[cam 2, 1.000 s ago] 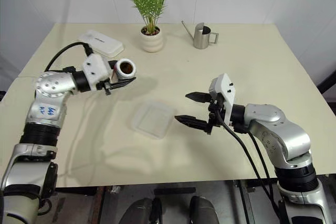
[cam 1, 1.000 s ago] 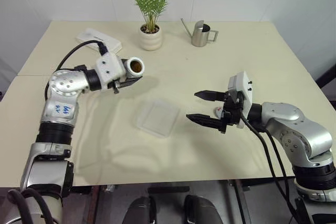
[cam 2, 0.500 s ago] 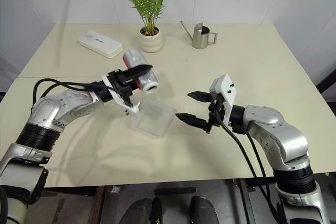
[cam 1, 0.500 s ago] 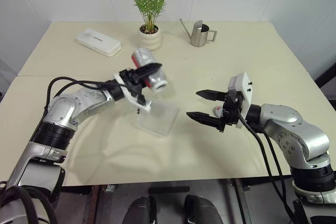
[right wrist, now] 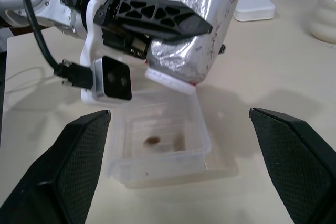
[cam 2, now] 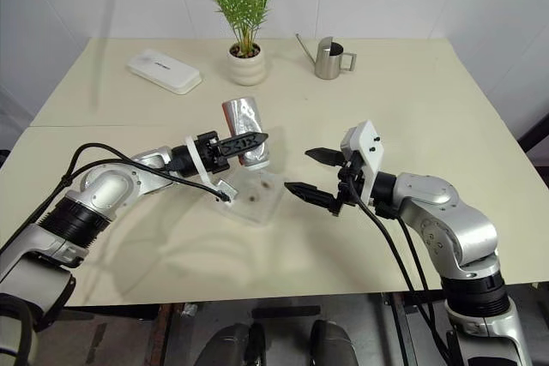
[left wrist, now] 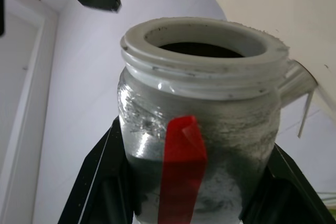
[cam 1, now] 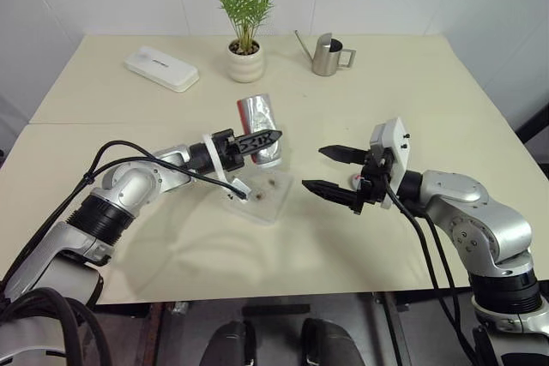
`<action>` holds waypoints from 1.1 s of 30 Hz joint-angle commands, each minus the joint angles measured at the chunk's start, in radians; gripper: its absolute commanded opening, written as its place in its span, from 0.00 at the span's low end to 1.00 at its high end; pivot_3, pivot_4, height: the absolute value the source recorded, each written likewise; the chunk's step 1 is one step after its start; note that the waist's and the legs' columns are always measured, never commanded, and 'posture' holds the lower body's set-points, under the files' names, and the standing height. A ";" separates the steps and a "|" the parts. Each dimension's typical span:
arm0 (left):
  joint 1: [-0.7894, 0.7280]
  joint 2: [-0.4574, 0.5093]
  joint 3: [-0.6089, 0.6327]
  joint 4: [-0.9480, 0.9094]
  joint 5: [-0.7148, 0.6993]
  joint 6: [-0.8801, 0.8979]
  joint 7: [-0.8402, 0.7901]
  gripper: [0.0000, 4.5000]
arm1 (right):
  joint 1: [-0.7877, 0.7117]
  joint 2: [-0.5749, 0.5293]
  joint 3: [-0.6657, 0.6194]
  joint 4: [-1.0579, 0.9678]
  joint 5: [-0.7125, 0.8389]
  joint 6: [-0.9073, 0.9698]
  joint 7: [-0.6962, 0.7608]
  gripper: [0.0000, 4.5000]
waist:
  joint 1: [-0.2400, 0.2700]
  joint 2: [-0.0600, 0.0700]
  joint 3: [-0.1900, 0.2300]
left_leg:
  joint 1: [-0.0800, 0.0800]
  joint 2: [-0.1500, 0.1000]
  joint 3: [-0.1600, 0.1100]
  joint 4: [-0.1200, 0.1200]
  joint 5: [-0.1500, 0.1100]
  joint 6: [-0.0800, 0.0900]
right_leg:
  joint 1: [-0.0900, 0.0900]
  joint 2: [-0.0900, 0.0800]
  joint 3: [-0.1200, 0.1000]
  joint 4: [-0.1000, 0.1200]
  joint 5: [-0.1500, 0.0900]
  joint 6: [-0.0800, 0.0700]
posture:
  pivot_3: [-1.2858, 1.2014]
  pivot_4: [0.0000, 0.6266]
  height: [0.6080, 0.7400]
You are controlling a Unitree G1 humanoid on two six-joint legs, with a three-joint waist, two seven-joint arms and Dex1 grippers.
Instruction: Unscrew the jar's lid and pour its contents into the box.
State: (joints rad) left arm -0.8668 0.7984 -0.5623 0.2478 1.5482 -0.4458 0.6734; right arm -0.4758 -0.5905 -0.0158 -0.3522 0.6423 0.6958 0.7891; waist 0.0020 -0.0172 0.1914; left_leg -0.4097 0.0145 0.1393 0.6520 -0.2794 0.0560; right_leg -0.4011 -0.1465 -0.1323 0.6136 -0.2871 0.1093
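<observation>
Two arms over one cream desk [cam 1: 412,83], biggest item in frame. Plant [cam 1: 246,15] in a white pot at the far edge, steel watering can [cam 1: 326,55] to its right, white oblong case [cam 1: 161,69] to its left, all well apart from the work area.

Left end effector [cam 1: 257,140] reaches in from the left and is clenched on the jar [cam 1: 260,129]. Jar is upended: base up and leaning away, mouth down over the near-centre of the desk. Lid is off the jar; left wrist view looks straight at the open white threaded mouth, red strip running down the glass [left wrist: 184,166], black fingers [left wrist: 97,182] on both sides of the body.

Right end effector [cam 1: 334,169] sits just right of the box, pointing left at it, released, jaws wide apart, nothing between them. Its wrist view has the two fingertips [right wrist: 79,156] framing the box with a clear gap on the right side only.

Box [cam 1: 257,199] lies flat on the desk directly under the jar mouth, touching neither end effector as far as I can tell.

Lid [cam 1: 355,181]: small bit with a red mark on the desk behind the right fingers, mostly hidden.

Contents [right wrist: 153,141]: a couple of small brown pieces on the box floor.
</observation>
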 commanded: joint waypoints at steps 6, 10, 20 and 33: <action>-0.013 0.024 0.107 0.041 -0.237 -0.023 -0.101 0.43 | 0.012 0.005 -0.033 -0.039 0.022 -0.022 0.002 0.99 | -0.001 0.000 0.000 | 0.000 0.000 0.001 0.002 0.000 0.000 | -0.001 -0.001 0.001 0.003 0.000 0.000 | 0.52 0.24 1.00; 0.007 0.021 0.230 0.132 -0.588 -0.103 -0.303 0.43 | 0.023 -0.001 -0.035 -0.048 0.036 -0.020 0.017 0.99 | -0.003 0.000 0.000 | 0.001 0.000 0.002 0.003 0.000 0.000 | -0.001 -0.002 0.001 0.005 0.000 0.000 | 0.52 0.24 1.00; -0.020 -0.200 0.820 0.451 -1.605 0.589 -0.949 0.43 | 0.042 -0.019 -0.047 -0.034 0.017 -0.071 0.058 0.99 | -0.009 -0.001 -0.001 | 0.001 0.001 0.002 0.011 0.000 0.000 | 0.000 0.000 0.000 0.009 0.000 0.000 | 0.52 0.24 1.00; 0.118 -0.196 0.998 0.497 -1.765 0.503 -0.953 0.43 | 0.065 -0.082 -0.032 0.047 -0.107 -0.292 0.206 0.99 | -0.003 -0.007 -0.002 | 0.001 -0.001 0.002 0.011 -0.001 0.002 | 0.002 -0.001 0.000 0.006 0.002 0.003 | 0.52 0.24 1.00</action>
State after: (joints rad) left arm -0.7502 0.5940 0.4242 0.7623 -0.1992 0.1061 -0.2680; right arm -0.4063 -0.6602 -0.0430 -0.2980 0.5393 0.4324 0.9804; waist -0.0011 -0.0242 0.1891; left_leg -0.4081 0.0130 0.1417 0.6626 -0.2805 0.0583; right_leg -0.3992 -0.1480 -0.1322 0.6198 -0.2855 0.1121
